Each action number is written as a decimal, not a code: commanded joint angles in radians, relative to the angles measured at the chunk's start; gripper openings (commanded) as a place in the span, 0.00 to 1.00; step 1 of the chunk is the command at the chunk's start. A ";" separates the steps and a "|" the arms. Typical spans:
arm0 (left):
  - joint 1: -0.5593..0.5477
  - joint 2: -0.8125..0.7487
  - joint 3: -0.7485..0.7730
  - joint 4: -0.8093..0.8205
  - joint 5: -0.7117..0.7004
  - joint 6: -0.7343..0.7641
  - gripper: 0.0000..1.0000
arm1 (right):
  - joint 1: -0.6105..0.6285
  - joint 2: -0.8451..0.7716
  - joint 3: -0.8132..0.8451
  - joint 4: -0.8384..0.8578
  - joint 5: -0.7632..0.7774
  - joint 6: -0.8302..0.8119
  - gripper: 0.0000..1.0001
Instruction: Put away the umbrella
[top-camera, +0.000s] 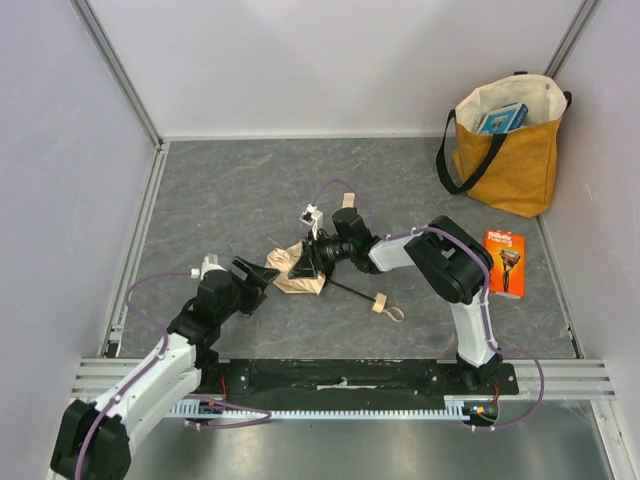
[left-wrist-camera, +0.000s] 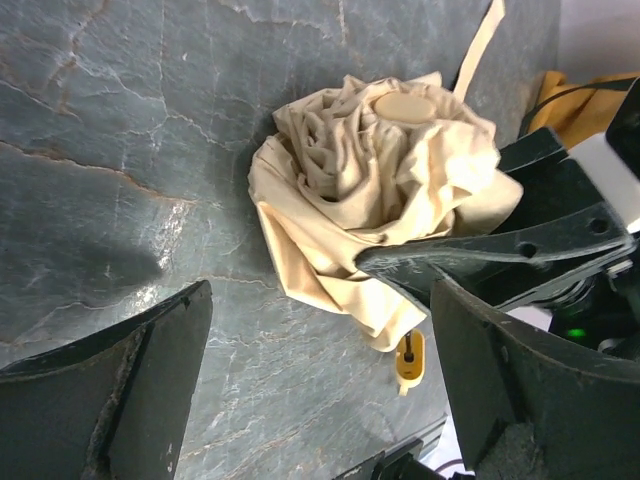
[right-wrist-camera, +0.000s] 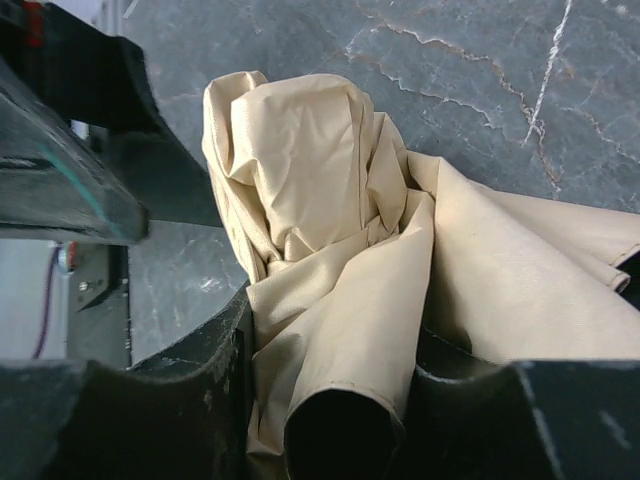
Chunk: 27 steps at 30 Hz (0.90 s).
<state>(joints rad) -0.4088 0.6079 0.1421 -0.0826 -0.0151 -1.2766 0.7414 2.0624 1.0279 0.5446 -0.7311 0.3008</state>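
Observation:
The umbrella lies mid-table as a crumpled beige bundle; its thin black shaft runs right to a small wooden knob with a cord loop. My right gripper reaches in from the right and is shut on the umbrella fabric, which is bunched between the jaws of the right gripper. My left gripper stands open just left of the bundle, apart from it. In the left wrist view the umbrella lies ahead of the left gripper, with bare table between its fingers.
A mustard-yellow tote bag with black straps stands at the back right, with a blue box inside. An orange razor pack lies flat near the right wall. Pale walls enclose the table on three sides.

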 joint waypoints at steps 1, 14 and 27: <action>0.007 0.139 -0.006 0.234 0.070 -0.033 0.94 | -0.013 0.120 -0.012 -0.131 -0.188 0.152 0.00; -0.016 0.567 0.105 0.397 0.098 -0.260 0.95 | -0.013 0.166 0.017 -0.184 -0.169 0.135 0.00; -0.051 0.763 0.226 0.279 -0.055 -0.339 0.60 | 0.036 0.168 0.112 -0.385 -0.163 -0.040 0.00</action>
<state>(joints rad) -0.4477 1.3117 0.3546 0.2070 0.0147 -1.5944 0.7021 2.1471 1.1366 0.4290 -0.9237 0.3912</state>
